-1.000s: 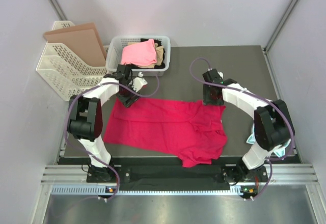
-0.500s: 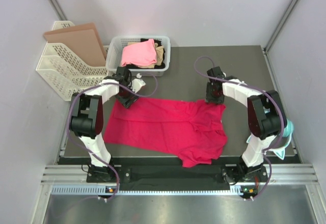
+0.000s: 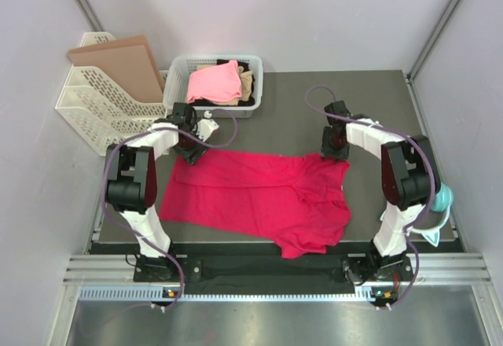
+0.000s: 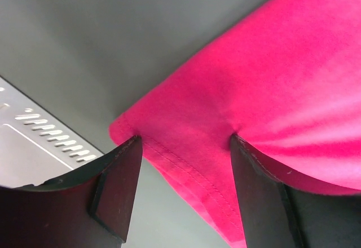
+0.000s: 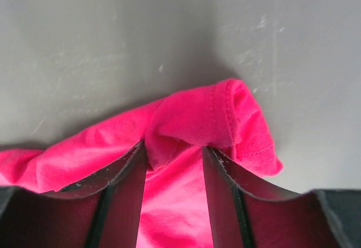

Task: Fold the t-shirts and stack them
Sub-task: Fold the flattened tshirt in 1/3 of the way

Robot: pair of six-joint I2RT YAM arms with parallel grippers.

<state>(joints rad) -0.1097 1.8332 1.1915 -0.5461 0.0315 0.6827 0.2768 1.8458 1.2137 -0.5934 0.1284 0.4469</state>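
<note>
Lying crosswise, crimson t-shirt point(image 3: 259, 196) spans both pincers.

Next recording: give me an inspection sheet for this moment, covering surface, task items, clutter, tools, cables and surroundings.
Surface: dark table, scuffed.
Task items: crimson t-shirt spread flat, near sleeve over the front edge; pink t-shirt on tan and black cloth in the white basket.
Clutter: mesh file rack with brown board at left; teal object at right edge.
Tools: left tool and right tool each straddle a far corner of the crimson t-shirt; clamping not clear.
Cables: purple cable looping along each arm.
Surroundings: plain grey walls.
</note>
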